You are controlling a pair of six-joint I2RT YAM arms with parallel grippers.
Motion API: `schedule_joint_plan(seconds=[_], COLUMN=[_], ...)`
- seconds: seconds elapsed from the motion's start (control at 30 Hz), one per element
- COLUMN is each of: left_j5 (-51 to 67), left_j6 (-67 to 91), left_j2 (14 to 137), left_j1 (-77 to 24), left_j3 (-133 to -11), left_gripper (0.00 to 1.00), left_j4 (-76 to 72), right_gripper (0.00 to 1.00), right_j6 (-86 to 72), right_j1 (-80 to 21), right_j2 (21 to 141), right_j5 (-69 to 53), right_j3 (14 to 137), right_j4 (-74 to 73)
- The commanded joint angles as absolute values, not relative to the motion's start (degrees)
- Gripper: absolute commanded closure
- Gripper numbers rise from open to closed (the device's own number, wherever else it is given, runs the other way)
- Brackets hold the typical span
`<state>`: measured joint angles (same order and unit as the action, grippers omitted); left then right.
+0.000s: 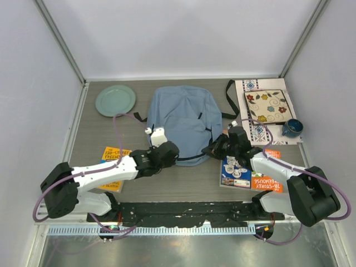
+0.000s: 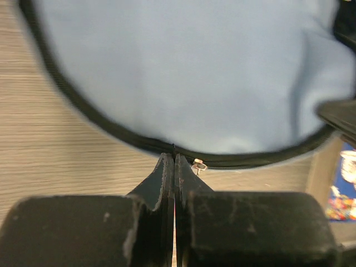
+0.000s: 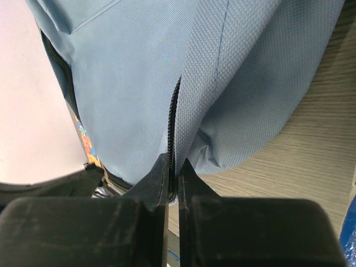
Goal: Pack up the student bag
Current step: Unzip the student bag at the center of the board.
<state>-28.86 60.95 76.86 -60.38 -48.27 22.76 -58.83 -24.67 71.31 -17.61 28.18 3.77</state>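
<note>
Grey surface: one student bag, centre. Left tool pressed together at its 7 o'clock edge; right tool clamped on its 4 o'clock seam (fabric pinched). One plate, 10 o'clock.

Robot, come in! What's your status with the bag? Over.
Left claw shut, tips at the student bag zipper line. Right claw shut on bag fabric. Books beside it, unpacked. Over.

The right gripper pinches the dark zipper line of the light blue student bag — jaws nearly together — over the wood-grain worktop.
</note>
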Motion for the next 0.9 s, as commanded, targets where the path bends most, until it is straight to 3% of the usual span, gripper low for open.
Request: schedule_joint_plan(seconds=[0.0,0.27,0.6,0.67,0.73,0.87], left_j5=[-34.1,-38.7,-29.6,-28.8,-28.8,-30.0], left_j6=[59.7,58.4,61.1,61.5,62.0,61.9], left_j2=[71.2,65.8,66.8,68.0,69.5,71.7], left_j1=[-55.6,-52.0,-59.1,-59.3,-59.3,-59.3], left_j3=[-42.8,-42.1,-41.0,-41.2,-42.0,-44.5], left_gripper=[1.00,1.00,1.00,1.00,1.00,1.00], left_j4=[29.3,35.1,24.9,22.5,21.0,20.6], right_gripper=[0.99,0.99,0.99,0.78,0.42,0.28], right_j6=[-53.9,-46.3,-39.5,-40.3,-41.3,-46.8], right_j1=[-23.1,-22.2,-21.0,-20.5,-20.4,-20.5], right_j2=[71.5,72.4,81.1,80.8,77.9,68.2], right_j5=[-15.7,-17.1,-17.3,-16.2,-14.0,-14.0], right_j3=[30.6,32.3,45.8,46.1,45.4,39.8], right_j4=[4.1,3.6,-2.9,-4.8,-8.4,-11.6])
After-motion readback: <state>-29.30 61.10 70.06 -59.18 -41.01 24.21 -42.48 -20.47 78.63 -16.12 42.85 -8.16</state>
